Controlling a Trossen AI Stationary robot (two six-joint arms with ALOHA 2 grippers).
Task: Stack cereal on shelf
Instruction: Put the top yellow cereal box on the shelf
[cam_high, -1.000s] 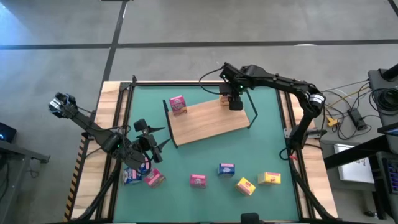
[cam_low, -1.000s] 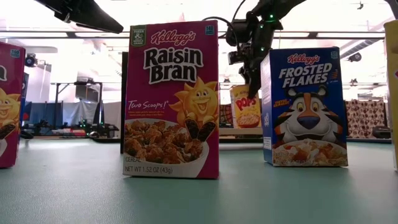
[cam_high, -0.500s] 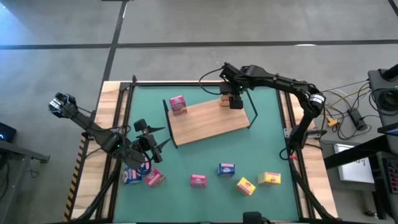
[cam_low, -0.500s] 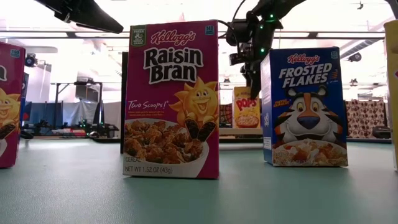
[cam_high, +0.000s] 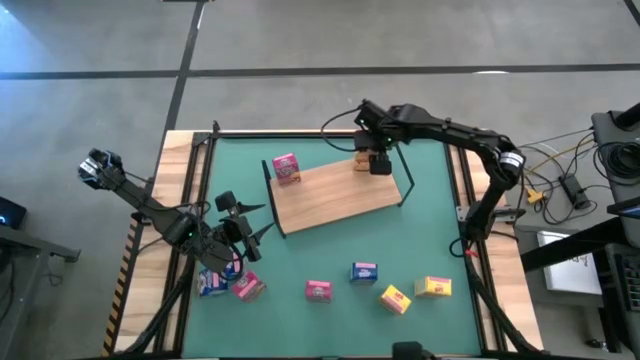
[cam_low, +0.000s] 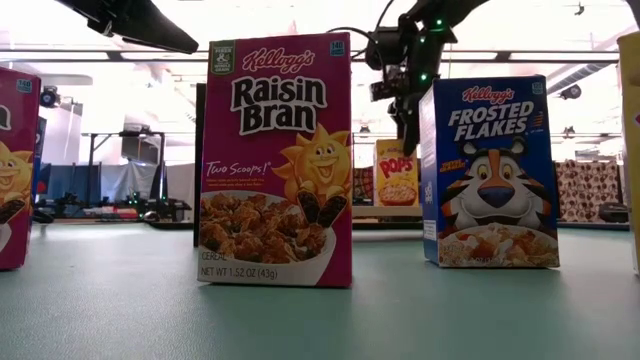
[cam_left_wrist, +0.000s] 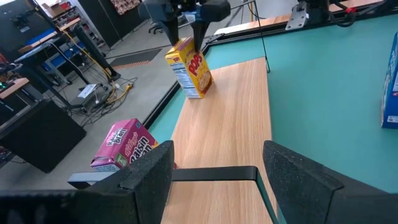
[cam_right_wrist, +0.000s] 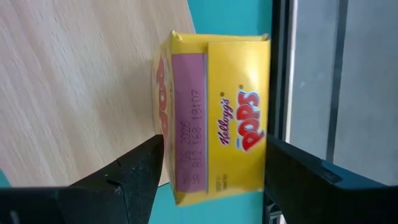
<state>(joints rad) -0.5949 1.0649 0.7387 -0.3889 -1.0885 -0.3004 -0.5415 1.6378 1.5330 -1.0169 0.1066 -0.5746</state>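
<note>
The right end effector (cam_high: 373, 160) hangs over the far right corner of the shelf (cam_high: 335, 195), directly above a yellow Pops box (cam_high: 361, 161) that stands on the board at that corner. In the right wrist view its two fingers (cam_right_wrist: 134, 177) flank the yellow Pops box (cam_right_wrist: 214, 118) with a sliver of space on each side, so the jaws are spread and not pressing the carton (it stands on the wood on its own). The left wrist view shows the same box (cam_left_wrist: 188, 68) slightly tilted near the board's edge, with the right end effector (cam_left_wrist: 185, 25) just above it.

A pink Raisin Bran box (cam_high: 286, 167) stands at the shelf's far left corner. The left end effector (cam_high: 243, 240) waits high over the table (cam_high: 440, 230) near the shelf's near left corner, its fingers (cam_left_wrist: 149, 177) parted and empty.

Along the table's near side lie two blue boxes (cam_high: 211, 284) and a pink box (cam_high: 247, 287) close together, then a second pink box (cam_high: 318, 290), a third blue box (cam_high: 364, 272) and two yellow boxes (cam_high: 396, 298) (cam_high: 432, 287).
</note>
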